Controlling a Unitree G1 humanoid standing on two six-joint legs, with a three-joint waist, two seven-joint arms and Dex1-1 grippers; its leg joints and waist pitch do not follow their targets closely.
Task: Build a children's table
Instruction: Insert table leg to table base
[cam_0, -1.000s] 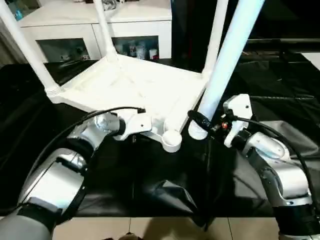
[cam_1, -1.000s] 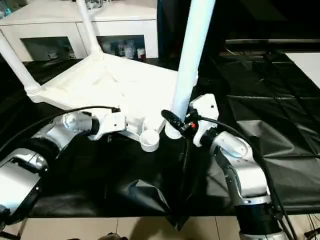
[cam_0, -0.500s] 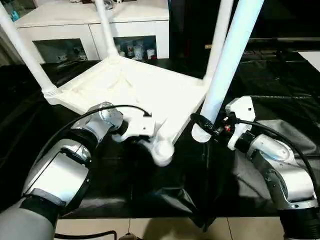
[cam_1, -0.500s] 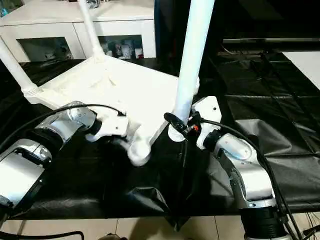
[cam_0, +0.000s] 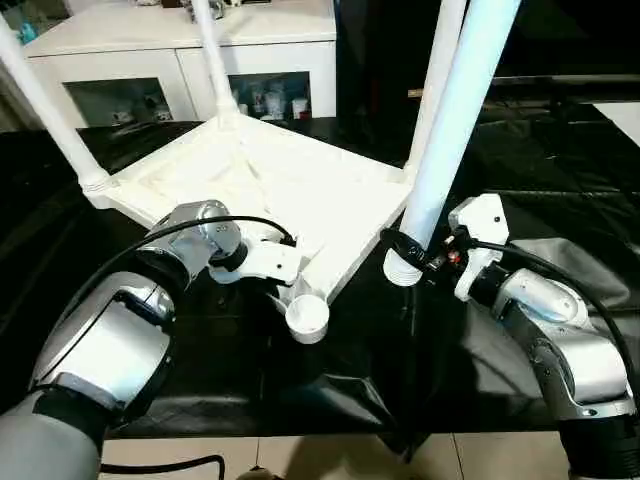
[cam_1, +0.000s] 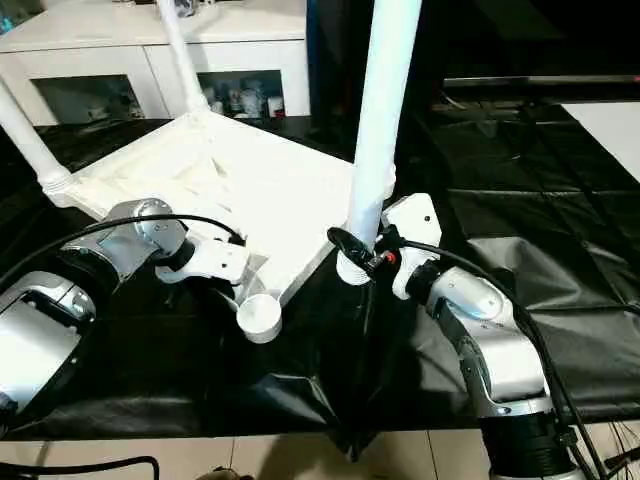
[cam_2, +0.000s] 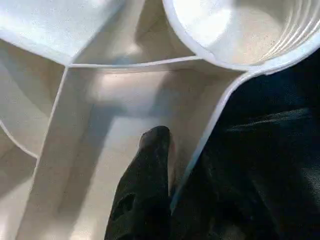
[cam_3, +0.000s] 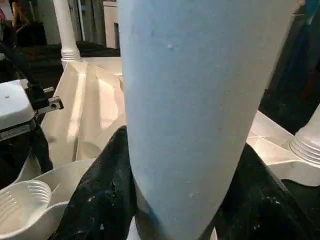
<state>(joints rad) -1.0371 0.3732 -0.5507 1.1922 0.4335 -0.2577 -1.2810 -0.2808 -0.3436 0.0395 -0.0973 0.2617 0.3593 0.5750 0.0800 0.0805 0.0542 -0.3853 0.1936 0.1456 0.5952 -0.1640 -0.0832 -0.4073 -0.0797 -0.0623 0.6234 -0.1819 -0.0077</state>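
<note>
Three long white tapered tube legs are standing up from the corner sockets of the white plastic rectangular tabletop, which is lying upside down, ribbed underside up, on a black sheet. The far left, far back and right corners are carrying legs; the near corner's round white socket is sitting open and empty, slightly raised and pointing toward the sheet's front edge. A fourth white tube leg is standing almost upright just to the right of that near corner, its ribbed lower end close above the sheet and apart from the empty socket. The right gripper is clenching this leg near its bottom, one black finger pressing on each side of the tube. The left gripper is pinching the tabletop's rim just beside the empty socket, one black fingertip lying inside the rim wall. A white cabinet with glass doors is standing beyond the sheet's far edge.
</note>
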